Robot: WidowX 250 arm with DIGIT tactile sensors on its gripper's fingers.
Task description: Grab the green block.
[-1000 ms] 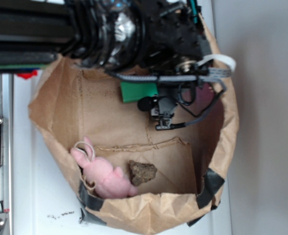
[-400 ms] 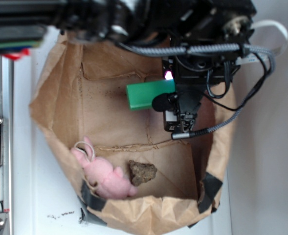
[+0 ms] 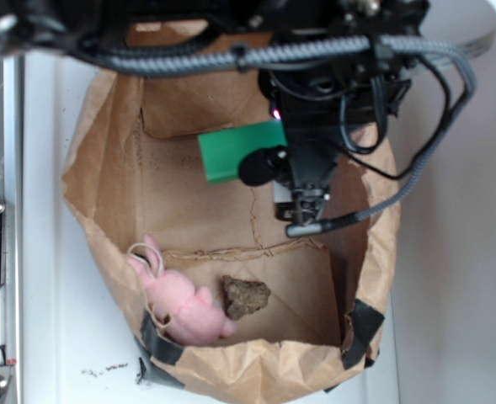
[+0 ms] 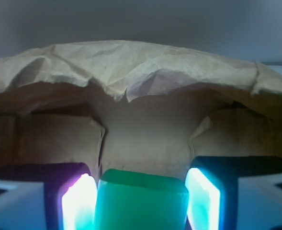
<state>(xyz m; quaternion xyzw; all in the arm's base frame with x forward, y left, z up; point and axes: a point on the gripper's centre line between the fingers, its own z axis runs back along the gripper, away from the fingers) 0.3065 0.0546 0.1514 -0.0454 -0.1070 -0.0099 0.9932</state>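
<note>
The green block (image 4: 141,200) is seen between the jaws in the wrist view, one lit pad at each of its long sides; the left pad appears to touch it, and the block has moved with the gripper, so a grip can be confirmed. The lifting step is judged to be in hand. In the exterior view, the block (image 3: 235,151) protrudes beside the gripper (image 3: 302,202) inside the paper bag (image 3: 104,210). Next, a further straight lift is called for, clear of the bag walls.

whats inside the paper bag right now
A green block between the gripper pads, a pink plush toy and a brown rock. The arm covers the bag's upper right floor.
</note>
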